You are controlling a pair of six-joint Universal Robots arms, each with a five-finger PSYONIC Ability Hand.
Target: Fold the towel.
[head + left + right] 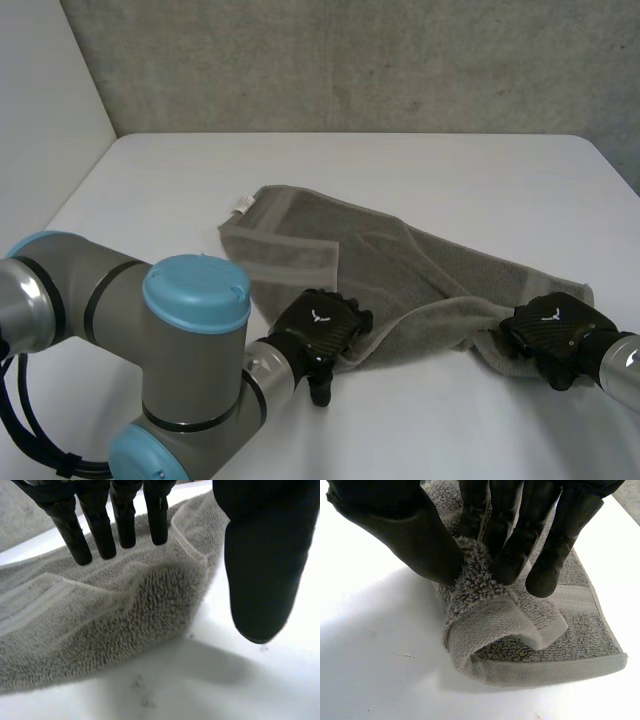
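Observation:
A grey-brown towel [400, 270] lies crumpled in a long band across the table, from the back left to the near right, with a white tag at its far left corner. My left hand [318, 325] is at the towel's near edge, about midway along. In the left wrist view its fingers [100, 525] are straight over the towel [125, 610] and the thumb [260, 555] stands apart over bare table; it is open. My right hand [555, 332] is at the towel's right end. There, thumb [410, 535] and fingers pinch a bunched fold of towel [520, 630].
The white table [400, 170] has bare room behind the towel and in front of it. A grey concrete wall runs along the back, and a white panel stands at the far left. My left arm's elbow [195, 300] bulks at the near left.

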